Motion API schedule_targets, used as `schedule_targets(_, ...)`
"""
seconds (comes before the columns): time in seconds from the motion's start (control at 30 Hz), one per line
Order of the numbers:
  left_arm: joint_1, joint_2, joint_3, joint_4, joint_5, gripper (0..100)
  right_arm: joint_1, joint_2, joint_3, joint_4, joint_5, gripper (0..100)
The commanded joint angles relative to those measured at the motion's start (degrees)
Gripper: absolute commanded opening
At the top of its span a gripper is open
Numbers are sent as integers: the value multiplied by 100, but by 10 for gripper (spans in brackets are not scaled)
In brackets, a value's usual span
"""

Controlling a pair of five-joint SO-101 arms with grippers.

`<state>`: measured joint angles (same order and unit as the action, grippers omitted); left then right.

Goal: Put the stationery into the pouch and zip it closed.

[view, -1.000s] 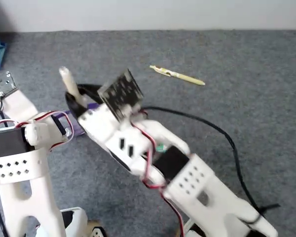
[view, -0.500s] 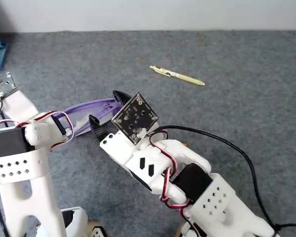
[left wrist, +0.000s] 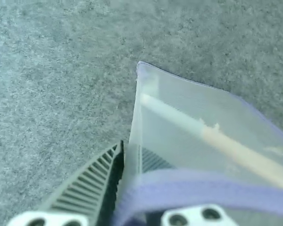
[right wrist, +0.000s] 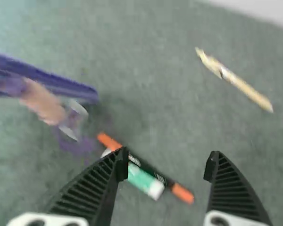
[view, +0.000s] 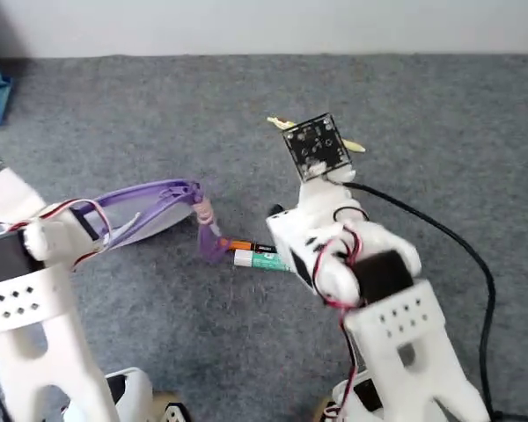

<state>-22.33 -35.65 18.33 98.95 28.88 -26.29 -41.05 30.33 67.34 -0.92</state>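
Pouch [view: 150, 207], translucent with a purple zip edge and a cream pen [left wrist: 226, 146] inside, is held up at left above the grey worktop [view: 440, 105], clamped at one end by the left end effector [left wrist: 132, 157], while the right end effector [right wrist: 167, 155] is spread wide over a green-white stick [right wrist: 141, 181] and an orange-tipped marker [right wrist: 181, 193] beside the pouch's mouth.

the pouch [view: 150, 207] is held above the table [view: 440, 114] left of centre, running from the left arm towards the middle. the left gripper [left wrist: 129, 155] pinches its left end, and a pencil [left wrist: 226, 147] lies inside it. just right of the pouch's mouth, a marker [view: 243, 247] and a glue stick [view: 262, 259] lie side by side, touching. the right gripper [right wrist: 167, 155] hangs above them, fingers apart. a pen [view: 280, 124] lies well behind, partly hidden by the right arm.
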Motion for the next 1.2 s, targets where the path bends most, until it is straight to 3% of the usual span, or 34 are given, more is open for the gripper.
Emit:
schedule_targets(0.0, -193, -18, -154, 70, 35, 13, 66, 716, -343, 347, -18, 262)
schedule_targets(0.4, -176, -18, -145, 88, 35, 13, -664, 3582, -1187, 532, 1451, 266)
schedule_targets(0.87, -176, -18, -136, 70, 35, 13, -699, 6176, -2637, 453, 1591, 262)
schedule_targets(0.93, -176, -18, -136, 70, 35, 13, -514, 6378, -2848, 365, 1591, 225)
schedule_targets(1.07, -176, -18, -136, 79, 35, 13, -66, 6580, -3086, 110, 1600, 8)
schedule_targets(1.17, -176, -9, -136, 70, 35, 13, 224, 6589, -3112, 119, 1600, 47)
